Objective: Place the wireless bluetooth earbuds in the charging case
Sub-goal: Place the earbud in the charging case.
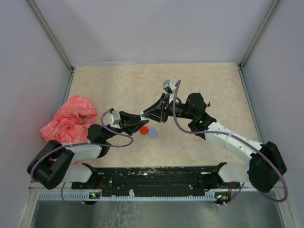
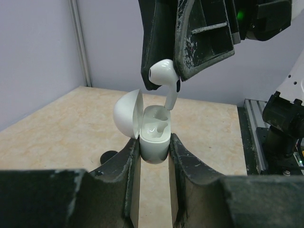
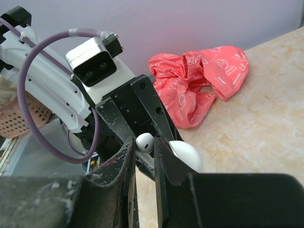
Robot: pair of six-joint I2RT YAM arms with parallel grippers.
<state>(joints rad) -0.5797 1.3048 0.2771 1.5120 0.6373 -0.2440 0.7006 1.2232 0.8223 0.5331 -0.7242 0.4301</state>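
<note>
Red and lilac discs lie side by side on the table around its middle, toward the near edge; they are not part of the job. Just beyond them the left gripper is clamped low on the body of the white case, whose lid stands swung open to one side. This leaves the wells and hinge clear. Directly above, the right gripper pinches a white earbud by its head. The stem hangs down with its tip at the mouth of a well, but I cannot tell whether it touches.

The earbud looks very light, rigid and glossy, so a hard squeeze on the rounded head could squirt it out sideways. A gentle hold on the head seems right, since it keeps the stem free to enter. The case is likewise stiff and slick, and its hinge is probably the weak spot. A pink cloth sits bunched at the left edge.
</note>
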